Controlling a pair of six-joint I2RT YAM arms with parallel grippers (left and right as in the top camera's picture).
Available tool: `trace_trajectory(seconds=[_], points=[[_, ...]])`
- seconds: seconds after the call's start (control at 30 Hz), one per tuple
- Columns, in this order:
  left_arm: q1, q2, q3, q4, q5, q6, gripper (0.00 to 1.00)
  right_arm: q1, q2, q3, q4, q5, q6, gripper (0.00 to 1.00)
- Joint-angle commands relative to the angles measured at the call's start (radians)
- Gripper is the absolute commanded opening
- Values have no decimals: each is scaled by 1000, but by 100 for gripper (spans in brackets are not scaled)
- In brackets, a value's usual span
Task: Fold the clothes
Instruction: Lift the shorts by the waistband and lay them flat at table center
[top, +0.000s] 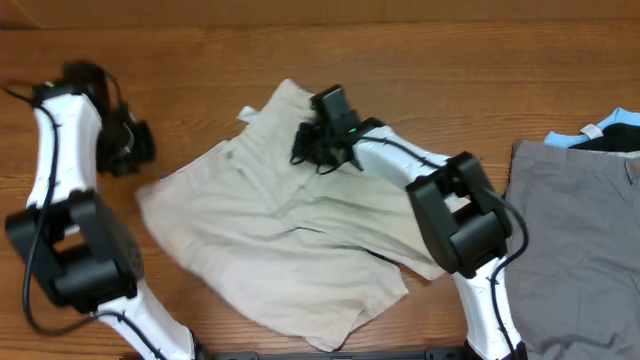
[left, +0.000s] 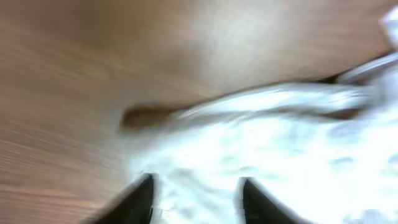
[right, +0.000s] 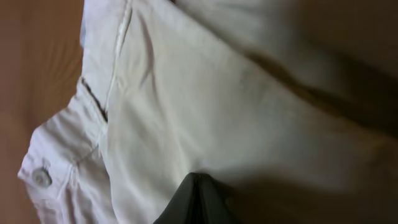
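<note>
The light beige shorts (top: 290, 240) lie spread and rumpled on the wooden table, waistband toward the far side. My right gripper (top: 312, 148) rests on the shorts near the waistband. In the right wrist view its fingers (right: 198, 186) are pressed together with the fabric (right: 205, 106) pinched at the tip, and a button (right: 41, 178) shows at the left. My left gripper (top: 135, 150) is at the shorts' left edge. In the blurred left wrist view its fingers (left: 196, 199) are spread apart over the pale cloth (left: 280, 143).
A grey garment (top: 580, 230) lies at the right edge of the table. A black and light-blue garment (top: 605, 135) lies just beyond it. Bare wood (top: 450, 60) runs along the far side.
</note>
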Motion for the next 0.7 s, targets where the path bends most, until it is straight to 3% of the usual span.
trace_trajectory(seconds=[0.0,0.03,0.1,0.23,0.4,0.57,0.67], points=[[-9,-109,71,-3,38,66,82,60,53,26,-46,-44,-45,7],[-9,-123,71,-5,31,66,89,56,51,44,-64,-44,-45,8],[-11,-137,71,-7,61,66,92,35,44,84,-111,-45,-70,13],[-51,-121,63,39,254,148,84,-31,-1,179,-261,-38,-214,24],[-202,-29,62,121,295,261,62,-117,-106,275,-477,52,-286,33],[-378,102,62,253,225,340,39,-205,-243,284,-624,62,-285,44],[-450,177,62,320,138,339,7,-254,-311,284,-726,63,-285,44]])
